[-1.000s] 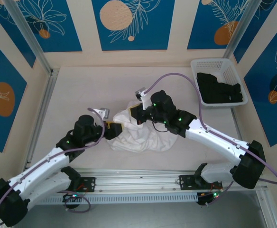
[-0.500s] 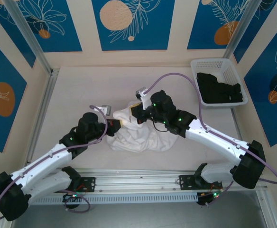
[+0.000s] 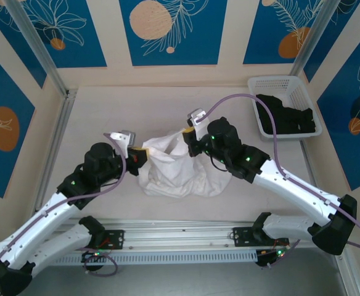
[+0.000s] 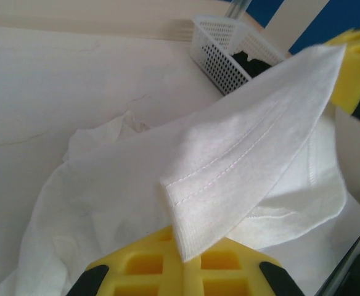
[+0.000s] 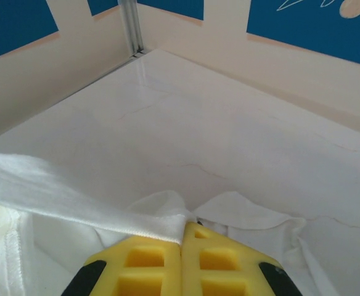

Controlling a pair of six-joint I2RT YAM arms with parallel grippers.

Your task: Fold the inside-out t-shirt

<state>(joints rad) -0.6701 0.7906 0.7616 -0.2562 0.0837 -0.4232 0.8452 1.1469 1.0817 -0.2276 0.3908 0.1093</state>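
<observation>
The inside-out t-shirt (image 3: 174, 169) is a crumpled white heap at the table's middle, its upper edge lifted and stretched between both arms. My left gripper (image 3: 142, 152) is shut on a hemmed, stitched corner of the t-shirt (image 4: 241, 166), which rises out of the closed yellow fingers (image 4: 143, 265). My right gripper (image 3: 188, 137) is shut on another edge of the t-shirt (image 5: 75, 203), a taut white band running left from the closed yellow fingers (image 5: 137, 265). More white cloth (image 5: 254, 216) lies bunched on the table beyond them.
A white perforated basket (image 3: 254, 86) holding a black garment (image 3: 286, 116) stands at the back right, also seen as basket (image 4: 220, 52) in the left wrist view. Metal posts and low walls ring the table (image 3: 106, 111).
The left gripper closed on the shirt's edge and drew back left and up. The right gripper rose and moved right. The cloth between them is now lifted and spread.
</observation>
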